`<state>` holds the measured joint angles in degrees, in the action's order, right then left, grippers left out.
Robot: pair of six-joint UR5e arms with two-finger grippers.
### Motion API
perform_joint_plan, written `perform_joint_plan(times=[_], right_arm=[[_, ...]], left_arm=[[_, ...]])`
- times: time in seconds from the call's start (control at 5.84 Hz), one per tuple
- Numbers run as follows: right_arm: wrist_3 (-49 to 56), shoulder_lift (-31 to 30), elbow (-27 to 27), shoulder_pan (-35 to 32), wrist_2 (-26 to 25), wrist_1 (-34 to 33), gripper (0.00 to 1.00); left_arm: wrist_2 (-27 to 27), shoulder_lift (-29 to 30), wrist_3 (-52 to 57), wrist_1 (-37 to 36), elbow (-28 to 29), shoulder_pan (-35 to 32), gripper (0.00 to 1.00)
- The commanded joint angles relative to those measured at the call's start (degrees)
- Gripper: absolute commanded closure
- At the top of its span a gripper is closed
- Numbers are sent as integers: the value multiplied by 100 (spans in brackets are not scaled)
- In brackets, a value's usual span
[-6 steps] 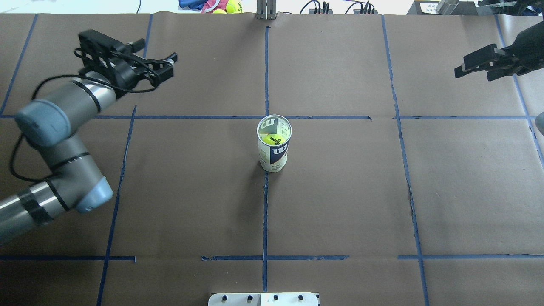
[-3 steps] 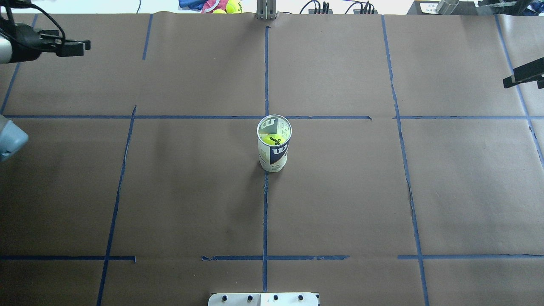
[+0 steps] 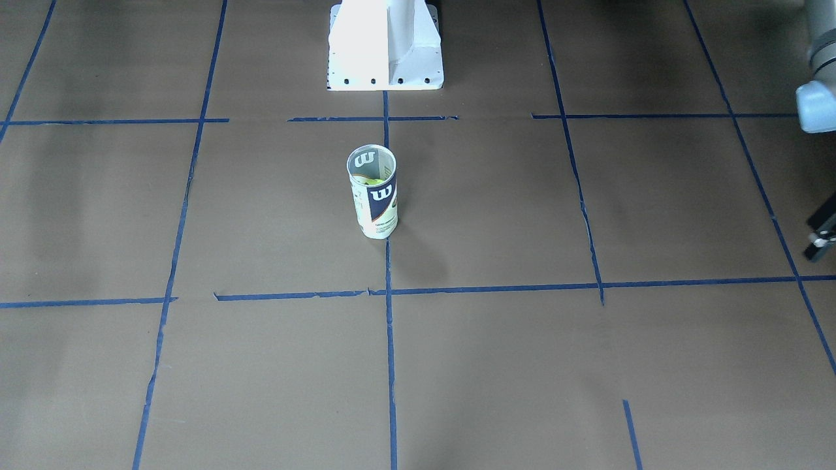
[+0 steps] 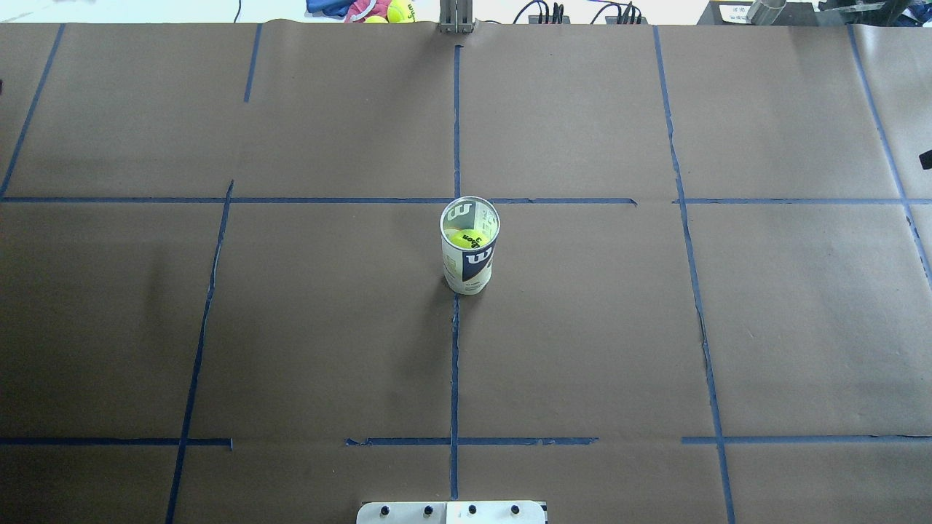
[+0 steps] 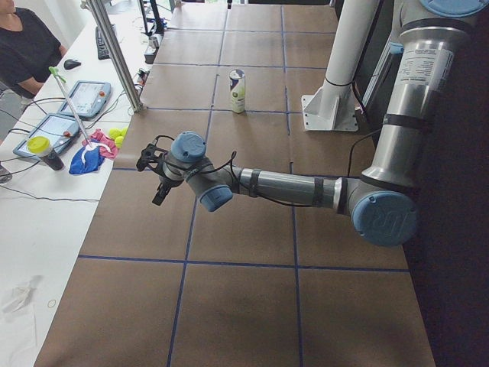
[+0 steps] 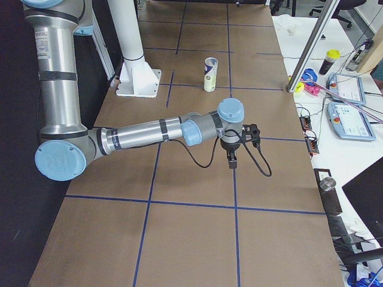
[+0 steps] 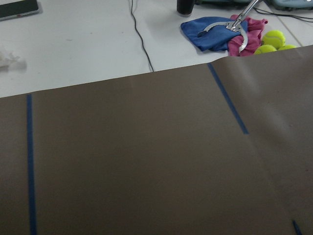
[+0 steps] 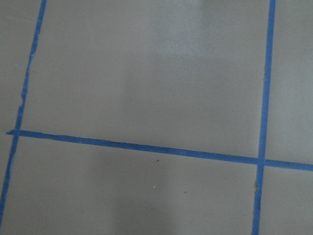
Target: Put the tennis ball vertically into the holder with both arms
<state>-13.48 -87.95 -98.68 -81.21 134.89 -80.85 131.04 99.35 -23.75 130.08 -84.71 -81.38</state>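
Note:
The holder (image 4: pixel 470 247), a clear Wilson can with a navy and white label, stands upright at the table's middle. It also shows in the front view (image 3: pixel 373 193) and both side views (image 5: pixel 238 90) (image 6: pixel 210 74). The tennis ball (image 4: pixel 466 239) sits inside it, below the rim. My left gripper (image 5: pixel 159 193) hangs far off to the left side, away from the can. My right gripper (image 6: pixel 233 160) hangs far off to the right side. Both are open. Neither wrist view shows fingers.
The white pedestal base (image 4: pixel 451 512) stands at the robot's edge. Spare tennis balls (image 7: pixel 274 41) and blue and pink cloths (image 7: pixel 217 34) lie on the white desk beyond the far edge. A metal pole (image 5: pixel 114 53) and an operator (image 5: pixel 23 46) are on that side.
Both arms have swung outward, left arm leftward and right arm rightward, almost wholly out of the overhead view. The can and ball have not moved.

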Motion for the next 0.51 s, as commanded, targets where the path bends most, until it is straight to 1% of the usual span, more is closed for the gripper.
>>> perform_joint_plan(times=[0.0,0.17,0.34], right_arm=[[547,-116,261,-149,55,-71,1],[566,-178,271,-176,81,-106,1],[592,-230,271,-193,56,-107,1]], left_arm=[[369,-48,1455,-2352,-167,-666,0],[405,-178,1949,-3669,-168,-947,2],[431,-380,2467,-4109,-203,-1133,0]])
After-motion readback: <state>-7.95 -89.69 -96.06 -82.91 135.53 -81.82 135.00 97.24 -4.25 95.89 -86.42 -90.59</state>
